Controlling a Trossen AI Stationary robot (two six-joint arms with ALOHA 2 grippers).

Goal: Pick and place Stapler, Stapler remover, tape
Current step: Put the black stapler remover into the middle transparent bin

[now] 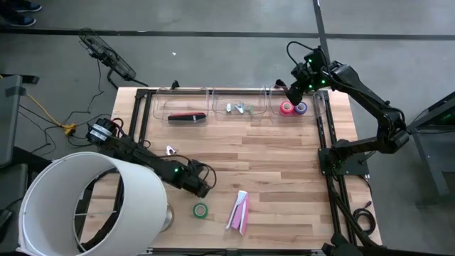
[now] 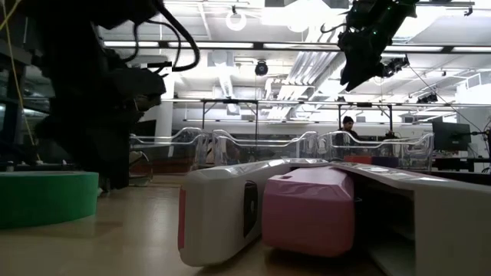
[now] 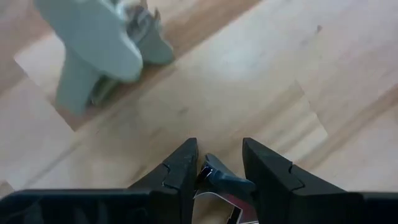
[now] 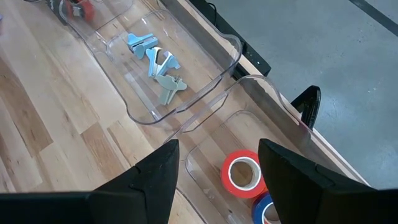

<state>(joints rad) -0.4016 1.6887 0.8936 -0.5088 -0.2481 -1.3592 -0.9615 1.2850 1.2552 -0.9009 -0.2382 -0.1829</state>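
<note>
My left gripper (image 1: 204,188) (image 3: 219,146) is low over the table's near middle, shut on a small dark thing (image 3: 219,177), seemingly a stapler remover. The green tape (image 1: 200,210) (image 2: 46,195) lies flat just in front of it. The pink and white stapler (image 1: 236,210) (image 2: 222,215) lies open on its side. A white stapler remover (image 1: 170,150) (image 3: 106,50) lies on the wood. My right gripper (image 1: 293,91) (image 4: 219,149) hangs open and empty above the right tray (image 1: 313,114), which holds a red-orange tape (image 4: 242,174) and a purple one (image 4: 267,211). My left gripper pinches the dark thing between its two fingers (image 3: 180,171); a dark pointed end (image 3: 211,167) shows in the gap. The fingers and arm hide the rest. I cannot tell whether it rests on the table.
Three clear trays stand along the far edge: the left one (image 1: 160,117) holds a black and red stapler (image 1: 186,117), the middle one (image 1: 217,114) several stapler removers (image 1: 238,108) (image 4: 155,62). A big white cylinder (image 1: 85,203) covers the near left corner. Bare wood lies at the table's right.
</note>
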